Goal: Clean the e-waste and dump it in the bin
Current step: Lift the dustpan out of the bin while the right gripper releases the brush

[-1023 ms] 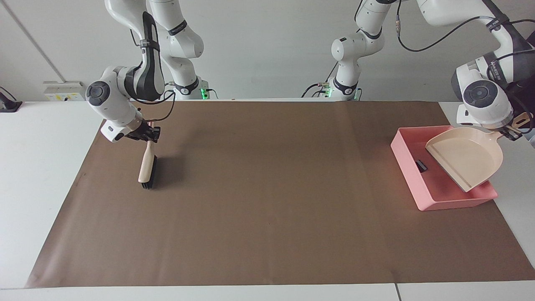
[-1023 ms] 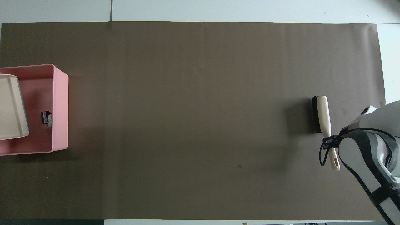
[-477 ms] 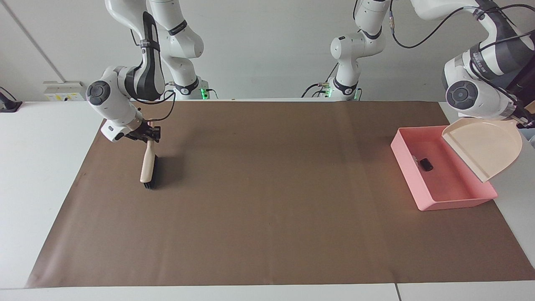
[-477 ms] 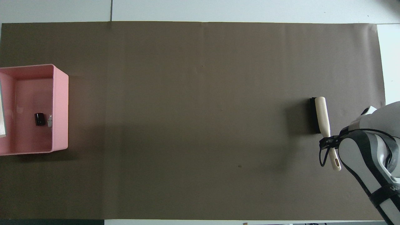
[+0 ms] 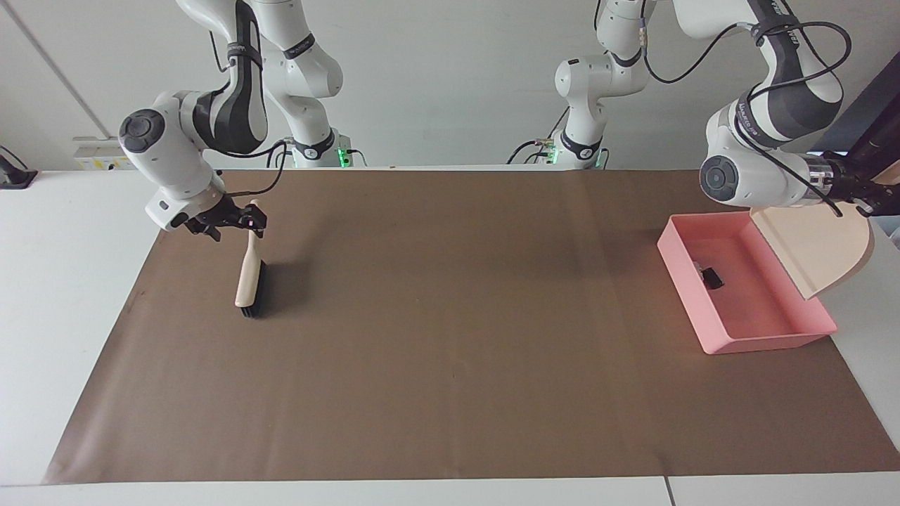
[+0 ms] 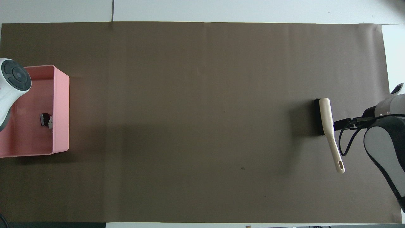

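Note:
The e-waste lies in the pink bin (image 5: 766,341) (image 6: 61,107): a black block (image 5: 712,276) (image 6: 44,118) with a small white-grey bit (image 6: 50,120) beside it. My left gripper (image 5: 868,197) is shut on the handle of the beige dustpan (image 5: 819,246). It holds the pan steeply tipped above the bin's wall at the left arm's end of the table. The overhead view shows only that arm's wrist (image 6: 12,79). My right gripper (image 5: 249,221) (image 6: 336,125) is open at the handle of the brush (image 5: 247,281) (image 6: 326,117), which rests on the mat.
A brown paper mat (image 5: 450,365) covers most of the white table. The bin sits at the mat's short edge by the left arm's end, and the brush lies toward the right arm's end. A wall socket strip (image 5: 102,151) sits by the right arm's base.
The left arm lifted the dustpan out of the bin and swung it toward the table's end, leaving the e-waste uncovered inside. The right gripper opened, turned and let go of the brush handle.

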Tool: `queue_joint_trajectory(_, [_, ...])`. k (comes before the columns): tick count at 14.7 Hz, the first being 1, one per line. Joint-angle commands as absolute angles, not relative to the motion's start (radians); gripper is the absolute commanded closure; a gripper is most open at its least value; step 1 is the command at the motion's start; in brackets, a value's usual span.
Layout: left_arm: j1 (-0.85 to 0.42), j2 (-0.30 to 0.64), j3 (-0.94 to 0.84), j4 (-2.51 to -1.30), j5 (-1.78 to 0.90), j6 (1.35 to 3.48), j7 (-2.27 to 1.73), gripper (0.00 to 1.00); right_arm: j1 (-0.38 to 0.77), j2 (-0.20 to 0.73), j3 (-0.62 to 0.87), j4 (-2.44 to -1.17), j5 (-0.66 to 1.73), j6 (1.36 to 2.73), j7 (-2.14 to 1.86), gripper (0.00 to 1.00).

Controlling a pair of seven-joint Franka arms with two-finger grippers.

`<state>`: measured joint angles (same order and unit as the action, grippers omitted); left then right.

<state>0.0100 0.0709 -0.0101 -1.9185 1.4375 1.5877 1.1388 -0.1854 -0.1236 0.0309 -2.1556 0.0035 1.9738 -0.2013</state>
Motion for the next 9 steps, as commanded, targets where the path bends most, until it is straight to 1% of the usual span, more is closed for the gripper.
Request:
queue_joint_trajectory(1, [-0.025,0.034,-0.003,-1.924,1.463,1.537,1.141,1.00,-0.183,-0.135,0.038,-2.010,-0.020,1.896,-0.142,0.00])
queue_joint_trajectory(3, [-0.038,0.015,-0.008,-1.913,1.454,1.543,1.198,1.00,-0.163,-0.123,0.044,-1.900,-0.035,1.841,0.016,0.00])
queue_joint_trajectory(5, [-0.057,0.014,-0.018,-1.911,1.416,1.549,1.229,1.00,-0.146,-0.106,0.043,-1.785,-0.051,1.719,0.079,0.00])
queue_joint_trajectory(6, [-0.069,0.014,-0.020,-1.907,1.343,1.549,1.248,1.00,-0.149,-0.095,0.043,-1.722,-0.052,1.657,0.101,0.00])
queue_joint_trajectory(8, [-0.103,0.014,-0.018,-1.890,1.182,1.551,1.250,0.98,-0.161,-0.040,0.040,-1.575,-0.051,1.521,0.103,0.00])
queue_joint_trajectory(9, [-0.112,0.015,-0.020,-1.882,1.119,1.554,1.252,0.98,-0.147,-0.016,0.028,-1.547,-0.048,1.500,0.103,0.00])
